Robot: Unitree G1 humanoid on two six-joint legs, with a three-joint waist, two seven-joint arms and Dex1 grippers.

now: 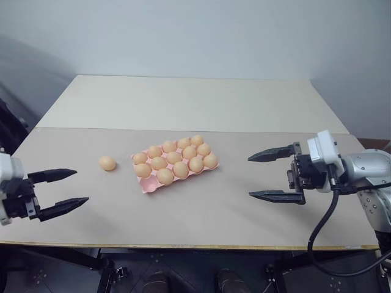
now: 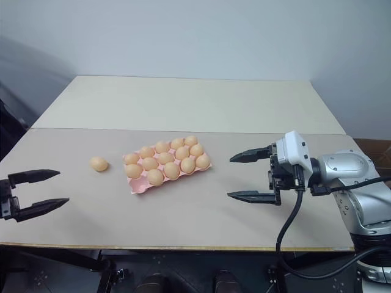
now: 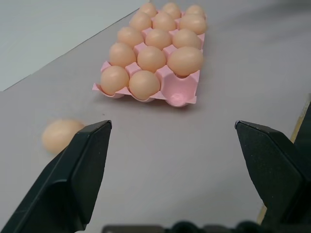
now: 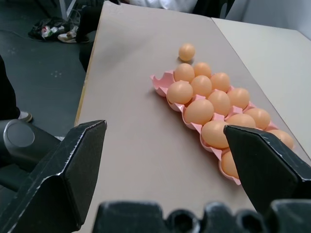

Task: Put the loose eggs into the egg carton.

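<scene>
Pink egg carton one cup empty, loose egg half-hidden behind pincer finger

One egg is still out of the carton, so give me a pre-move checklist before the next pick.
1. Loose egg lies alone on the table, left of the egg carton: ok.
2. One cup free, at the carton's near left corner: ok.
3. Left gripper open and holding nothing: ok.
4. Right gripper open, holding nothing, off to the carton's right: ok.
5. Bare table between left gripper and loose egg: ok.
6. Eggs in the other cups seated: ok as far as visible.
</scene>
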